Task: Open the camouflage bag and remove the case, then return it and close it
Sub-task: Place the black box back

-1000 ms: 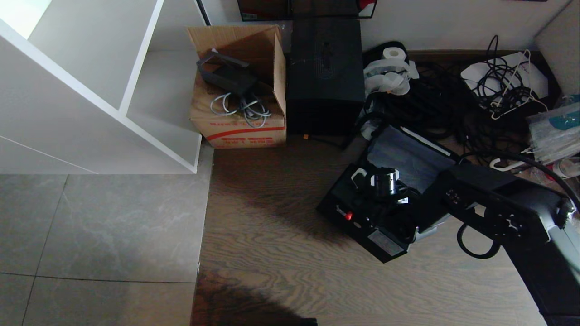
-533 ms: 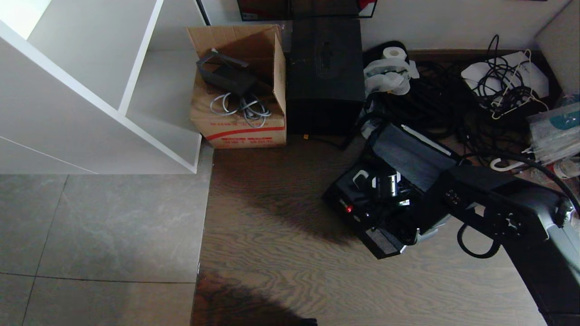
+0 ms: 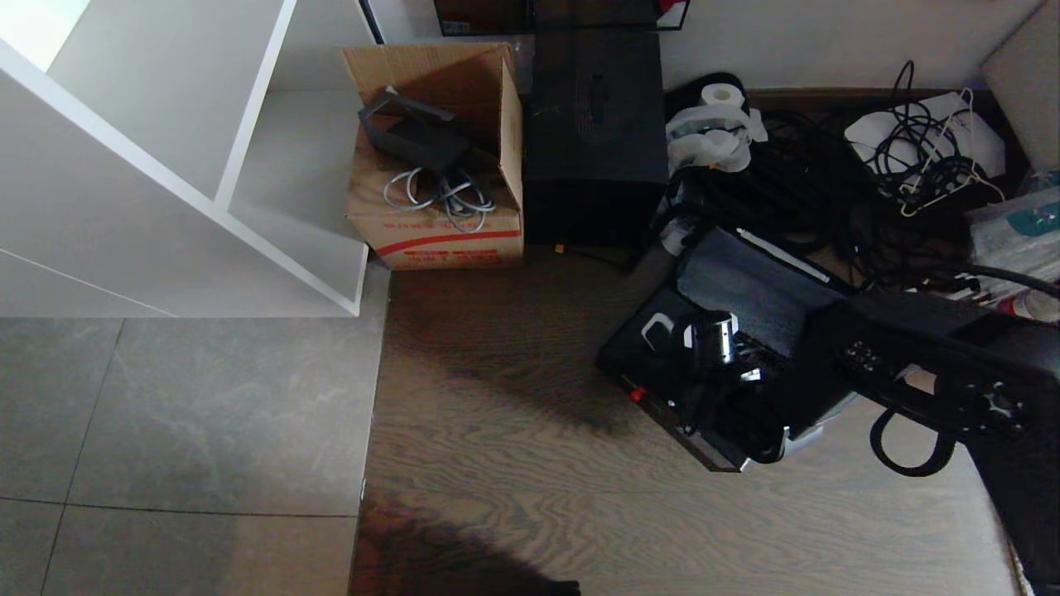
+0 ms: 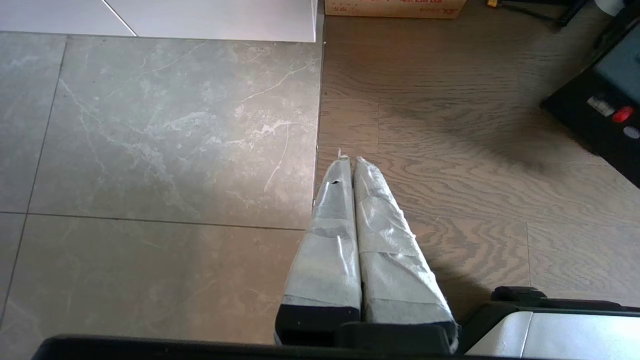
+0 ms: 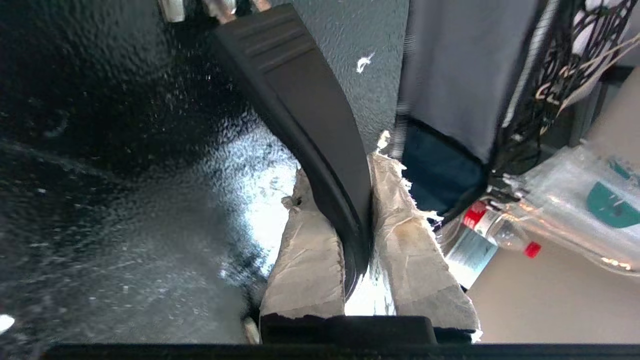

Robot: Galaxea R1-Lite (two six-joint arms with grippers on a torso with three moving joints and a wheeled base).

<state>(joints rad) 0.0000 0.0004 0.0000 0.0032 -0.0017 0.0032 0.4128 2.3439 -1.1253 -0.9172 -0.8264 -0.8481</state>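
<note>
The black rigid case [image 3: 650, 364], with its small red latch [image 3: 636, 394], rests on the wooden floor against the open camouflage bag [image 3: 749, 290], whose raised flap shows a grey inside. My right arm [image 3: 919, 372] reaches in from the right over the case. In the right wrist view my right gripper [image 5: 345, 175] is shut on the case's curved black handle [image 5: 310, 110], with the taped fingers [image 5: 310, 260] pressing it from both sides. My left gripper [image 4: 348, 161] hangs shut and empty above the floor. A corner of the case [image 4: 595, 125] shows at that view's edge.
Behind the bag stand a tall black box [image 3: 595, 132] and a cardboard box [image 3: 435, 190] holding cables. A white shelf unit [image 3: 166, 165] fills the left. Tangled black cables [image 3: 820, 190], a paper roll [image 3: 720, 95] and a plastic bottle [image 5: 495, 230] crowd the right.
My right gripper has closed on the case's handle. The arm has drawn back to the right, and the case has shifted a little that way and tilted.
</note>
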